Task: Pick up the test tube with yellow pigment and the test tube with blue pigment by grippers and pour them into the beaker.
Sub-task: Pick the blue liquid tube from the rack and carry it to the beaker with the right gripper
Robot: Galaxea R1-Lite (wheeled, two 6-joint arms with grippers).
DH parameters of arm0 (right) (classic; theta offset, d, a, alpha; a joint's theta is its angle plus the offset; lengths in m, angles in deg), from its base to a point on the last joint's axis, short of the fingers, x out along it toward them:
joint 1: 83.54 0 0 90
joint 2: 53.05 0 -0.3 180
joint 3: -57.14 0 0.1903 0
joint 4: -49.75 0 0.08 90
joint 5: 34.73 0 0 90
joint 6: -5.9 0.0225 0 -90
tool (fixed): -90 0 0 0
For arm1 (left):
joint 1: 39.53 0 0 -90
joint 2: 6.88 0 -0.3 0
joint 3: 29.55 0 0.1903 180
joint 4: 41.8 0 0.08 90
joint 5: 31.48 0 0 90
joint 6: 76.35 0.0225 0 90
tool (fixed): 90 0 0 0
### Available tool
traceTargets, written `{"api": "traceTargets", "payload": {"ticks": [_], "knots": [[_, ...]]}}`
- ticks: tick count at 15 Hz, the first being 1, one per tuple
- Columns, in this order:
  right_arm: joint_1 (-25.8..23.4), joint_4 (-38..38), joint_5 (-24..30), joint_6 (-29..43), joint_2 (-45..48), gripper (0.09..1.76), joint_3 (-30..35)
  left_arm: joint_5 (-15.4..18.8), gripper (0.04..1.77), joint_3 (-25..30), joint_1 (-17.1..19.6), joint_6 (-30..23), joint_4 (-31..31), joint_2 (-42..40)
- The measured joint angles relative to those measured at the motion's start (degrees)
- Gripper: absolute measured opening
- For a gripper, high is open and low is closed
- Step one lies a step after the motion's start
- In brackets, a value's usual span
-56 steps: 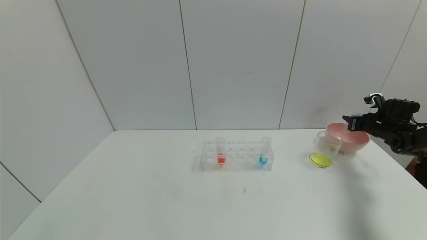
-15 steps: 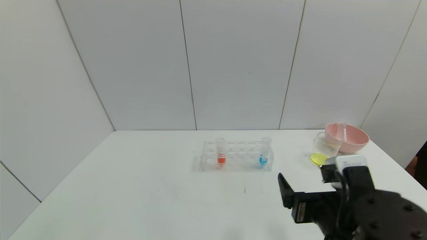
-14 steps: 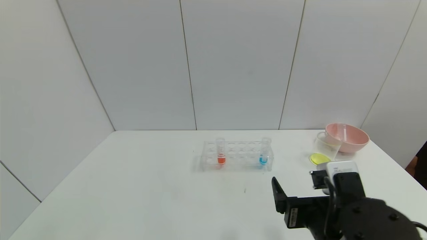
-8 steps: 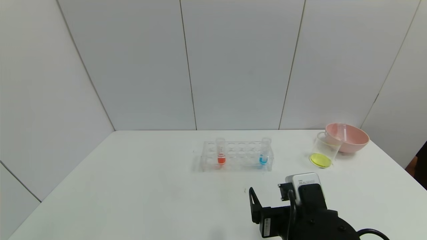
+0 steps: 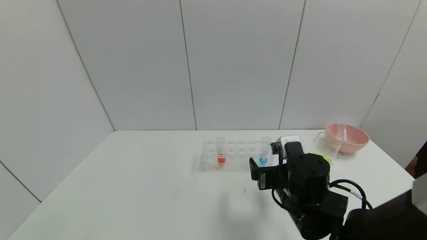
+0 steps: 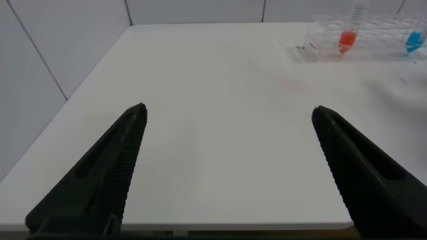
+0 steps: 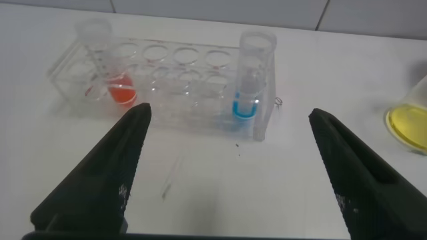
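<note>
One second on, the right gripper (image 7: 227,173), jaws spread and empty, has swung from the beaker (image 5: 325,148) toward the blue tube (image 7: 248,80) at twelve o'clock.

White table (image 5: 133,186) bears clear rack (image 5: 233,156), beaker (image 5: 325,146), perhaps-touching pink bowl (image 5: 350,136).

Right pincer (image 7: 227,170) spread wide, squared up to the clear rack (image 7: 167,87), the test tube with blue pigment (image 7: 248,83) upright at its end, orange-bottomed tube (image 7: 113,73) opposite.
</note>
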Motion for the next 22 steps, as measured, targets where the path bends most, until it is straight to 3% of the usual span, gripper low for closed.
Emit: {"api": "traceTargets", "payload": {"ticks": [3,11,15,19,22], "knots": [[-4.46,0.30,6.27,-1.62,-3.34,1.70,-4.66,-0.02,1.76,0.00,0.00,0.00,0.00,0.00],[-8.90,0.52,7.55,-2.16,-13.07,1.70,-14.81,0.00,1.76,0.00,0.00,0.00,0.00,-0.02],[-10.23,0.27,9.44,-2.13,-15.08,1.70,-16.60,0.00,1.76,0.00,0.00,0.00,0.00,-0.02],[-10.61,0.05,9.33,-2.16,-15.27,1.05,-16.70,-0.02,1.76,0.00,0.00,0.00,0.00,0.00],[-10.53,-0.24,9.19,-2.24,-14.95,0.74,-16.15,-0.02,1.76,0.00,0.00,0.00,0.00,0.00]]}}
